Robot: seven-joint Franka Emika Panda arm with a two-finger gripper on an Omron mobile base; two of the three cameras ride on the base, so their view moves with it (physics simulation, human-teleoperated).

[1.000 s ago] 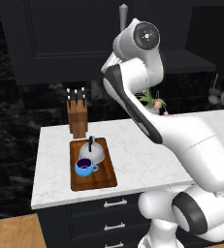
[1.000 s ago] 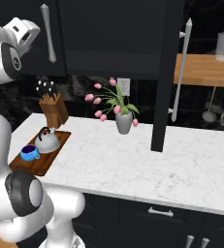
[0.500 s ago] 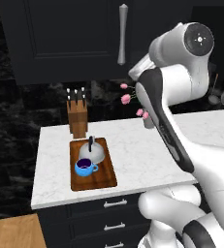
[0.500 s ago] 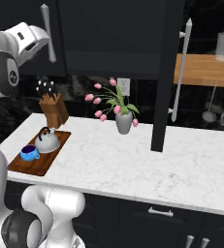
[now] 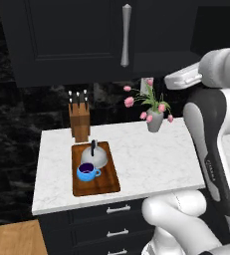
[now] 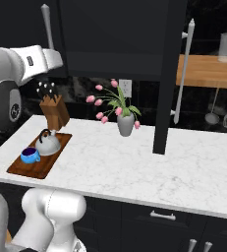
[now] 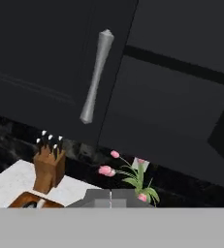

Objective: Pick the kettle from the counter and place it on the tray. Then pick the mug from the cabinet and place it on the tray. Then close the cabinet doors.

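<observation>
So kettle (image 5: pixel 94 157) and mug (image 5: pixel 87 172) both sit on tray (image 5: pixel 95 185) | right door (image 6: pixel 169 74) open, edge-on beyond the vase (image 6: pixel 125 125) | jaws: can't tell | risk: arm swing clips that door or the tulips

The glossy white, rounded-link robot arm (image 5: pixel 213 149) fills the right side of the left base view, its smooth shells split by a broad dark grey band that runs down one link and carries small pale lettering, too small to read. At the lower centre sits a bulbous white base segment (image 5: pixel 178 219). At the left edge of the right base view, a round dark grey joint cap (image 6: pixel 13 106) is set in the white casing, and a small dark marking shows on the white link above it.
</observation>
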